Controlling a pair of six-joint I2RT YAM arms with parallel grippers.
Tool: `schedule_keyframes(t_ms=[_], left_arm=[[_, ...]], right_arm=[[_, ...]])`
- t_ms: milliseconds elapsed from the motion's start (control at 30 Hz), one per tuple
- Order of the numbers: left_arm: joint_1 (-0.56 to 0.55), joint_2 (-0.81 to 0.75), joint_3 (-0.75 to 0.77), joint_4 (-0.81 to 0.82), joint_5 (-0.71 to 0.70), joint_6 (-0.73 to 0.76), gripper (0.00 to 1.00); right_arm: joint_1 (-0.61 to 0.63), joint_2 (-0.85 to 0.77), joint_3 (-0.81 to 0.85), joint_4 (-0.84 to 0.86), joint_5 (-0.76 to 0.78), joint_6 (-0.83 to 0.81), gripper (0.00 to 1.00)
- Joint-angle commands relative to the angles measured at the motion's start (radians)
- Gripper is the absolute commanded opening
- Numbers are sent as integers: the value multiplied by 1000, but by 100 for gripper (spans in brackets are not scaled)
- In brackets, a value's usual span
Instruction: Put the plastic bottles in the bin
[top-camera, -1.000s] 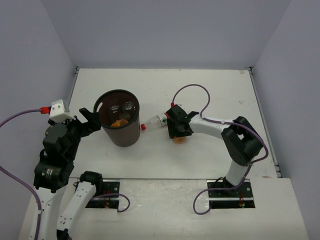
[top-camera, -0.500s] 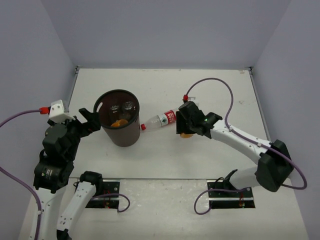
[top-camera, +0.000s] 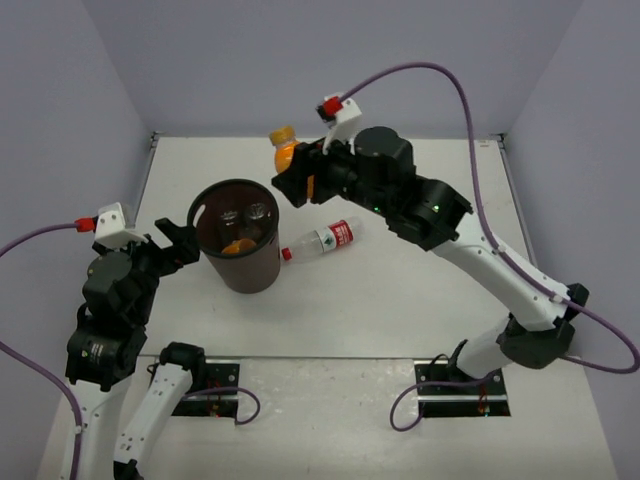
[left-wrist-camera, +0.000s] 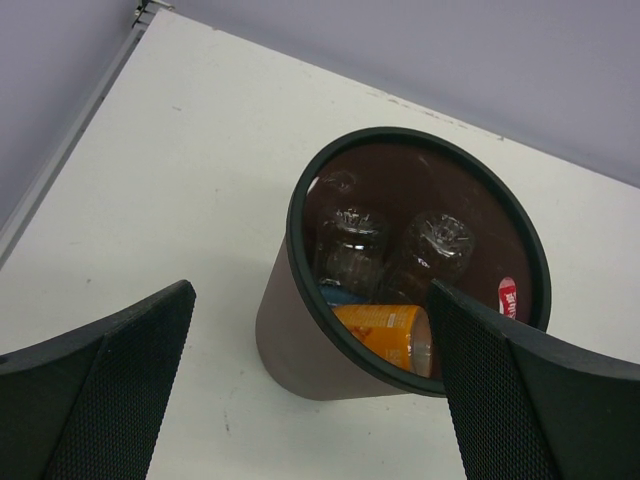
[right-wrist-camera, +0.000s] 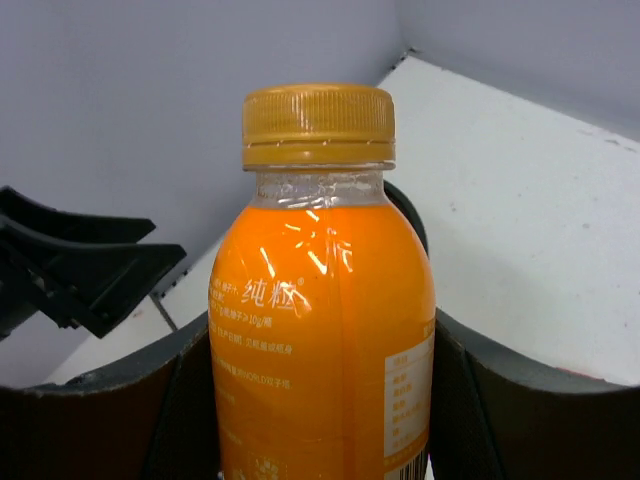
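Observation:
The dark brown bin (top-camera: 240, 272) stands left of the table's middle and holds an orange bottle (left-wrist-camera: 385, 333) and clear bottles (left-wrist-camera: 350, 250). A clear red-labelled bottle (top-camera: 322, 240) with a red cap lies on the table just right of the bin. My right gripper (top-camera: 298, 178) is raised high, just right of and above the bin's far rim, shut on a second orange bottle (top-camera: 284, 147), which fills the right wrist view (right-wrist-camera: 325, 330). My left gripper (top-camera: 178, 240) is open at the bin's left side, its fingers (left-wrist-camera: 110, 390) spread just beside the bin's rim.
Grey walls enclose the white table (top-camera: 431, 150) on the left, the back and the right. The left arm (top-camera: 110, 320) stands near the front left corner. The right arm's purple cable (top-camera: 450, 85) loops high over the table's back right.
My right gripper has lifted the orange bottle off the table right of the red-labelled bottle, up and to the left towards the bin. The red-labelled bottle has stayed lying. The left arm has barely moved.

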Motion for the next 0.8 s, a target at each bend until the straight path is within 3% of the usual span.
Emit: schedule_keyframes(t_ms=[0, 167, 367, 467, 600, 767], left_arm=[[10, -4, 30, -5, -17, -15, 100], [10, -7, 40, -16, -19, -14, 100], [10, -8, 33, -12, -16, -14, 100], [10, -7, 27, -6, -12, -14, 100], [10, 1, 27, -5, -10, -14, 100], [10, 4, 26, -3, -10, -12, 100]], right_arm=[[48, 293, 326, -71, -68, -49, 49], [82, 514, 560, -107, -80, -44, 49], [93, 570, 502, -27, -86, -60, 58], [94, 592, 497, -54, -84, -67, 67], [93, 581, 473, -69, -126, -82, 87], [93, 545, 461, -66, -190, -144, 99]])
